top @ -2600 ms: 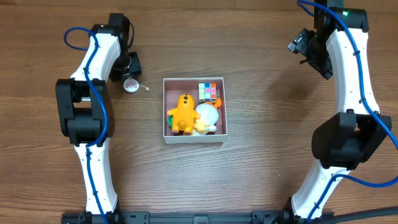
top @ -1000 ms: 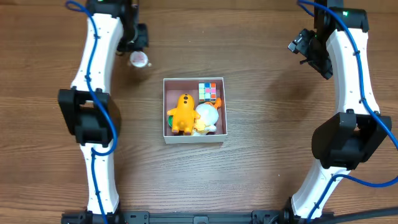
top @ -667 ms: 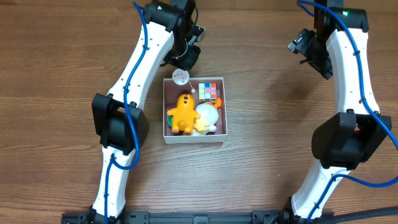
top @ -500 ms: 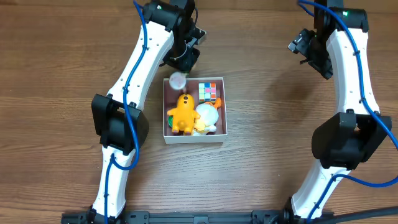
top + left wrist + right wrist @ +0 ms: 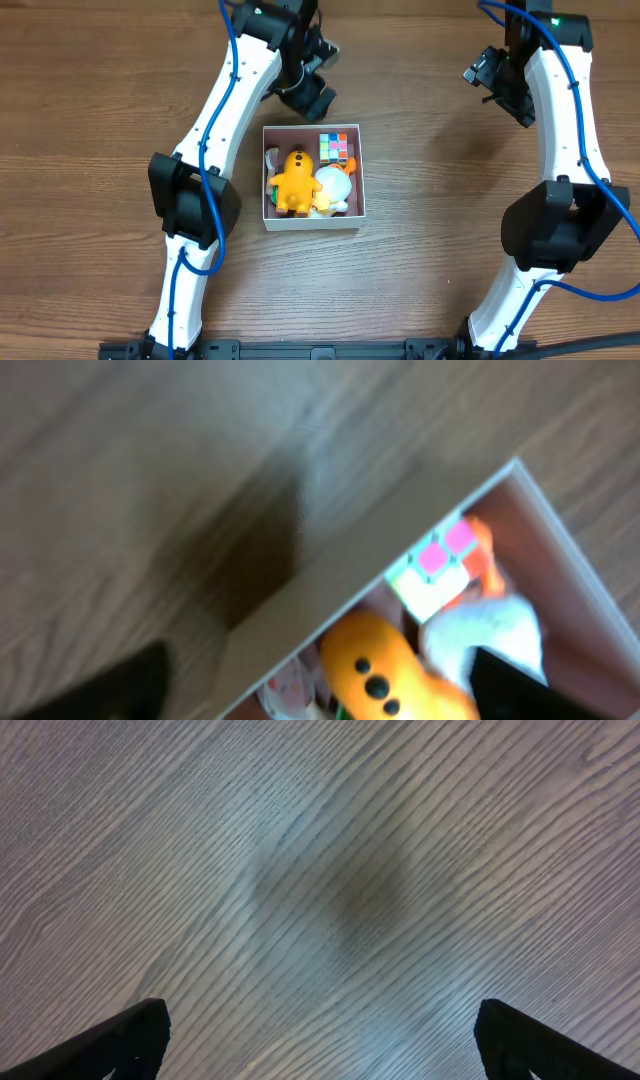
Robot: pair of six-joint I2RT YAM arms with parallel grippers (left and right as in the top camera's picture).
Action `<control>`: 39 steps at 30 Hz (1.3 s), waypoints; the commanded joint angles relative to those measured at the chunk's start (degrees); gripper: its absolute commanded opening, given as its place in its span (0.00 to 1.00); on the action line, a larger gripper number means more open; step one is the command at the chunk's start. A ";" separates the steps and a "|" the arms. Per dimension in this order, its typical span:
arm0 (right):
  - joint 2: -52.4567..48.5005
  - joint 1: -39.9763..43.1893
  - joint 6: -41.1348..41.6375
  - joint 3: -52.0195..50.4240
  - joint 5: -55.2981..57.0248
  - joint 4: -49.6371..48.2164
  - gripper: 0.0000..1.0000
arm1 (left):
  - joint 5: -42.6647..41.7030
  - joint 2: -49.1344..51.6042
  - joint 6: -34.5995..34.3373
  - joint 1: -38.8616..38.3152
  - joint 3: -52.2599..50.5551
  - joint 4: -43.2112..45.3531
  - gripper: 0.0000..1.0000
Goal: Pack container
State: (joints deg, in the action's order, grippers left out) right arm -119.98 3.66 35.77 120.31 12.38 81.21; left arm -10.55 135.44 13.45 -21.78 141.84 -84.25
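The container (image 5: 312,226) is a square white-walled box with a pink floor at the table's middle. It holds an orange plush toy (image 5: 292,180), a white plush toy (image 5: 334,186), a colour cube (image 5: 337,146) and a small round white toy (image 5: 272,158) by its left wall. My left gripper (image 5: 324,76) hangs open and empty just beyond the box's back edge. In the left wrist view the box wall (image 5: 330,590), the cube (image 5: 435,563), the orange toy (image 5: 385,678) and the round toy (image 5: 290,690) lie between the open fingers (image 5: 320,695). My right gripper (image 5: 497,76) is open and empty at the far right.
The right wrist view shows only bare wood grain between the open fingers (image 5: 320,1045). Both arms' bases stand at the table's front edge.
My left gripper carried the small round toy from the far left to over the box and opened. The toy now lies inside by the left wall. The right arm has not moved.
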 commanded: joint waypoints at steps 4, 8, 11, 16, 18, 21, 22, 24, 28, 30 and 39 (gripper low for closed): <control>1.07 0.07 0.22 0.02 0.46 -0.15 1.00 | 9.14 -0.57 -8.94 0.11 22.25 -2.82 1.00; 1.07 0.07 0.22 0.02 0.46 -0.15 1.00 | 14.88 -0.57 -11.41 0.13 33.51 -11.19 1.00; 1.07 0.07 0.22 0.02 0.46 -0.15 1.00 | 15.72 -1.99 -16.28 0.11 38.25 -12.55 1.00; 1.07 0.07 0.22 0.02 0.46 -0.15 1.00 | 15.45 -7.98 -17.88 -0.02 38.18 -12.55 1.00; 1.07 0.07 0.22 0.02 0.46 -0.13 1.00 | 15.45 -10.32 -18.18 -0.02 38.16 -12.55 1.00; 1.07 0.07 0.22 0.02 0.46 -0.15 1.00 | 15.43 -11.85 -18.18 -0.13 38.14 -12.57 1.00; 1.07 0.07 0.22 0.02 0.46 -0.15 1.00 | 15.45 -12.35 -18.08 -0.39 38.12 -12.55 1.00; 1.07 0.07 0.22 0.02 0.46 -0.15 1.00 | 15.43 -13.20 -16.37 -1.07 37.88 -12.57 1.00; 1.07 0.07 0.22 0.02 0.46 -0.15 1.00 | 14.82 -14.56 -16.26 -1.18 35.63 -12.55 1.00; 1.07 0.07 0.22 0.02 0.46 -0.15 1.00 | 17.05 -16.50 -15.98 -1.16 31.52 -12.57 1.00; 1.07 0.07 0.22 0.02 0.46 -0.15 1.00 | 17.29 -30.97 -18.10 -1.05 1.86 -12.55 1.00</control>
State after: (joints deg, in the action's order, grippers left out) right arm -119.98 3.66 35.79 120.31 12.38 81.19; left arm 6.90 109.82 -3.05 -22.55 149.56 -96.77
